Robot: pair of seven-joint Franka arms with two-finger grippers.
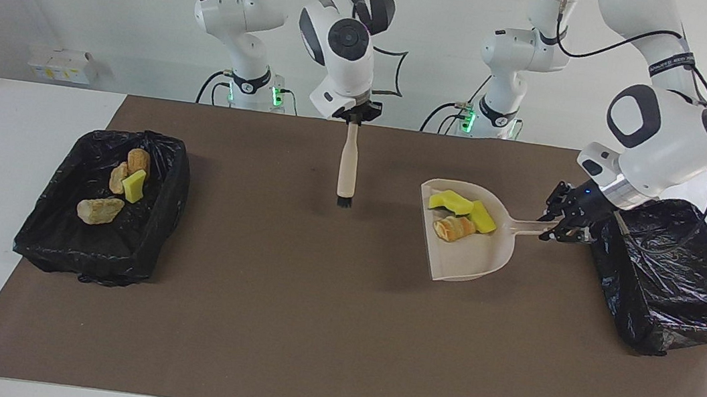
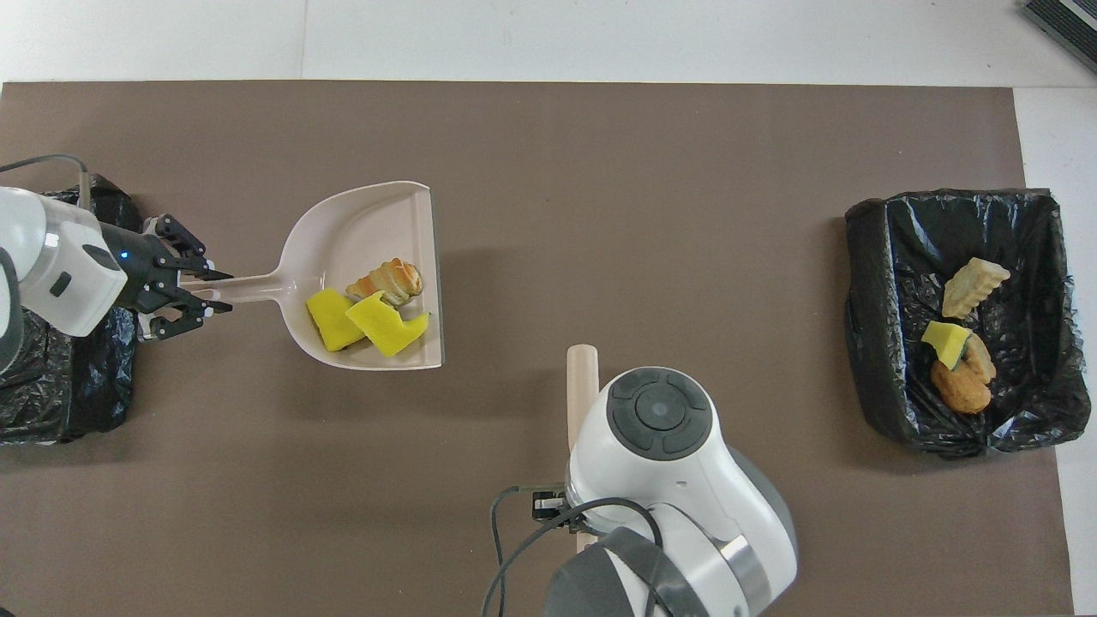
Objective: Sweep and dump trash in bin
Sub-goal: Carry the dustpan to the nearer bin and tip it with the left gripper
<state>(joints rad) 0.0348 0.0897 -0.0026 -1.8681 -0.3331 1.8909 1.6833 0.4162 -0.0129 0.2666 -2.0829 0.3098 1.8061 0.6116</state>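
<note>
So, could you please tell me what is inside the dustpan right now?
The dustpan holds three bits of trash: two yellow foam wedges and one striped bread-like lump. The lump's lower edge is covered by a wedge.

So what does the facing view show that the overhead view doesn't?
Only the facing view shows the right pincer gripping the brush, which hangs bristles down over the mat, plus both arm bases and the whole bin at the left arm's end. Only the overhead view looks straight down into the dustpan. Both show the left pincer holding the dustpan's handle, three trash pieces in it, and the bin with trash.
</note>
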